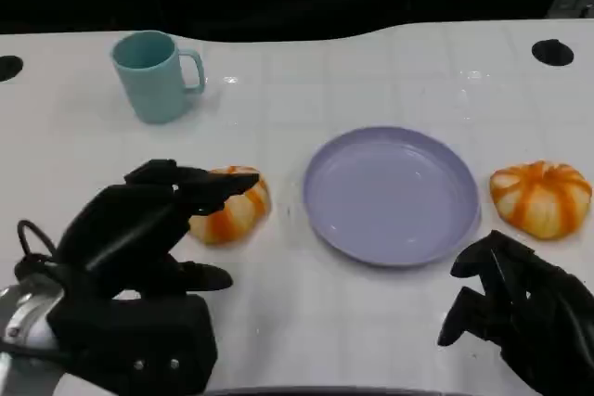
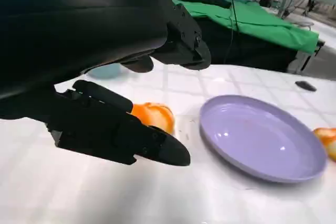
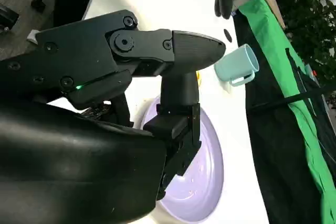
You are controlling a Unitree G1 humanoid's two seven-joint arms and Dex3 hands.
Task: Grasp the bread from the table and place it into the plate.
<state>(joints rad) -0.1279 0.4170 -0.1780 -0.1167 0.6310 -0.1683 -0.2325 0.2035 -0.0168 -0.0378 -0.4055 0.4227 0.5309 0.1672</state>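
Two breads lie on the counter (image 1: 306,322): left bread (image 1: 232,206) under the left hand's (image 1: 139,238) spread, empty fingers (image 1: 200,183), beside the plate (image 1: 390,194). A shallow grip could roll it. Right hand (image 1: 520,308) loosely curled, empty.

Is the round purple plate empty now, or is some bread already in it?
Empty: the round purple plate shows only bare surface; both orange striped bread buns lie on the white table beside it.

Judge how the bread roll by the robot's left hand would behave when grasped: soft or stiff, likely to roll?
The bread roll looks domed and puffy, so it probably gives under the left hand and weighs little. It seems to sit flat on the table, so rolling looks unlikely. Its glazed stripes might be slightly slick.
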